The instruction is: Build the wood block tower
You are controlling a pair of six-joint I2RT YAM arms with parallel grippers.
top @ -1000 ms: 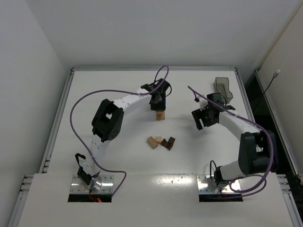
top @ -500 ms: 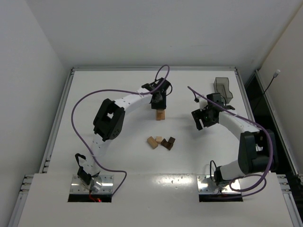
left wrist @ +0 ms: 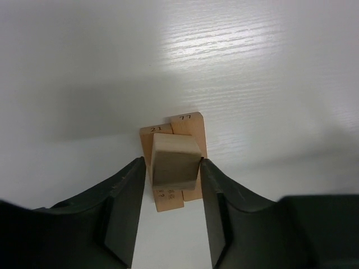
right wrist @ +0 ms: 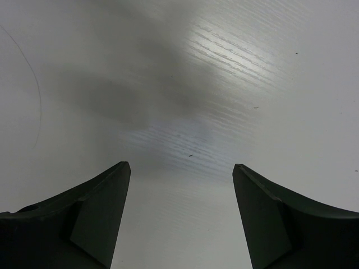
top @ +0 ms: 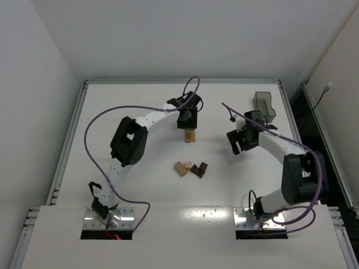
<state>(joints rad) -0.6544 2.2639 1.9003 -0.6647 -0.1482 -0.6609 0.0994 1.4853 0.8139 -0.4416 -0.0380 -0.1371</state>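
**Left arm seating a block on the tower, far centre of the table [top: 123,185]**

Your left gripper [left wrist: 173,167] brackets the top tan block [left wrist: 175,158] squarely over the tower [top: 191,135] so it sits centred. You cannot tell whether the jaws grip it or stand just free. Your right gripper [right wrist: 180,168] hangs spread and empty to the right, clear of the stack. The spare wood blocks [top: 190,168] lie nearer you.

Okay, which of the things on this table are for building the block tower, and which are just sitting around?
For the job:
- the tower, under the left gripper
- the loose wood blocks, mid-table

Just lying about:
- the smoky plastic bin, far right corner
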